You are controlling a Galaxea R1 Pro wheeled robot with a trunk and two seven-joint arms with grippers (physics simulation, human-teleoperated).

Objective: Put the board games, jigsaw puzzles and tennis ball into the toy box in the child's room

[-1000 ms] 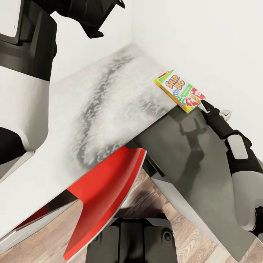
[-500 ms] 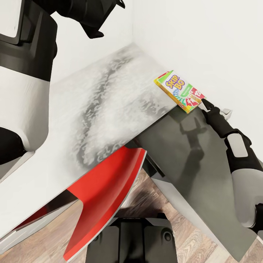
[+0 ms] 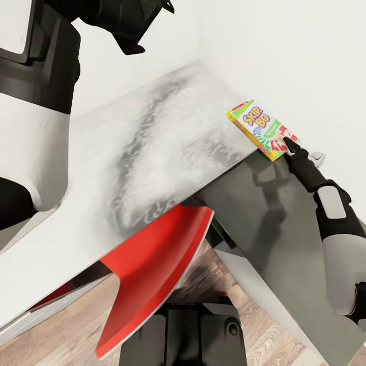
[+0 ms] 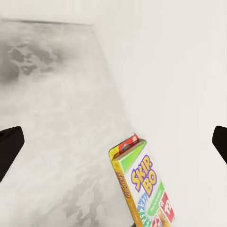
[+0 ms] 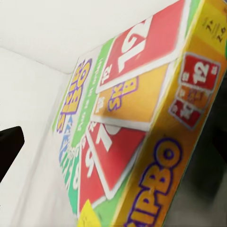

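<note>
One board game (image 3: 262,129), a yellow-edged Skip-Bo box with a green and red lid, lies flat on the light grey wing of the table (image 3: 152,152), close to the white wall. My right gripper (image 3: 300,151) is open, reaching low over the dark grey wing (image 3: 264,213). Its dark fingertip touches the box's near corner. In the right wrist view the box (image 5: 137,123) looms very close, beside one dark fingertip (image 5: 9,146). My left gripper (image 4: 115,145) hangs open high above the table, looking down on the box (image 4: 144,189). The toy box is out of view.
A red chair (image 3: 157,264) is tucked under the desk where the two wings meet. White walls (image 3: 284,61) close off the corner behind the table. Wood-plank floor (image 3: 269,335) and my dark base (image 3: 183,330) show below.
The whole picture has shifted a little to the right, so the camera moved. My right gripper has stayed at the box's near corner; the box has not moved on the table.
</note>
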